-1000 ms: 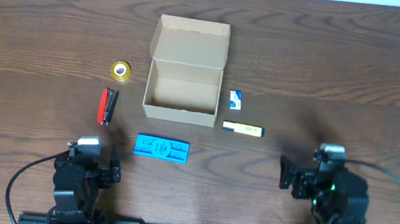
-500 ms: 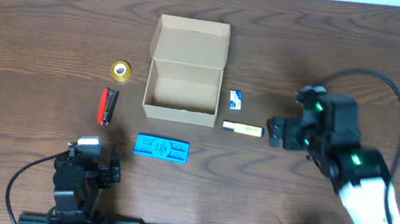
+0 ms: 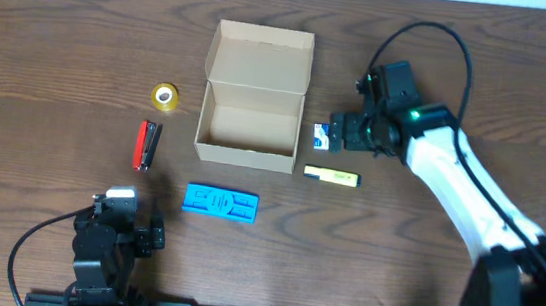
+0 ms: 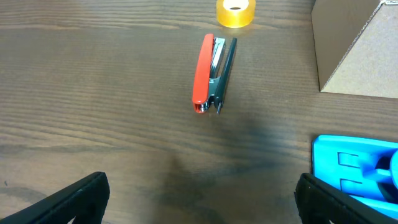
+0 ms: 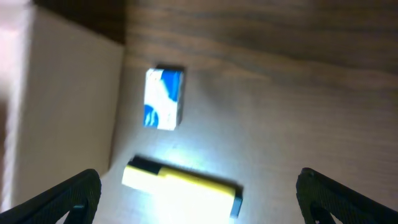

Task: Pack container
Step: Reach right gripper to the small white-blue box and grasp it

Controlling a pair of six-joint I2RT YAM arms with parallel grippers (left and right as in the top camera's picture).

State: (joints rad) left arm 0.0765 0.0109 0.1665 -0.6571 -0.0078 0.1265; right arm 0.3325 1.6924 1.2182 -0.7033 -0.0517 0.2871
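The container is a tan cardboard box, open and empty, with its flap lid standing up at the back. To its right lie a small blue-and-white eraser and a yellow highlighter. My right gripper hovers open just right of the eraser. In the right wrist view the eraser and the highlighter lie between the open fingers, with the box wall at left. My left gripper rests open and empty near the front left edge.
Left of the box lie a yellow tape roll and a red stapler; a flat blue item lies in front of it. The left wrist view shows the stapler, tape, blue item and box corner.
My right arm has swung from the front right of the table up and left to the eraser beside the box. The left arm and all objects have stayed still.
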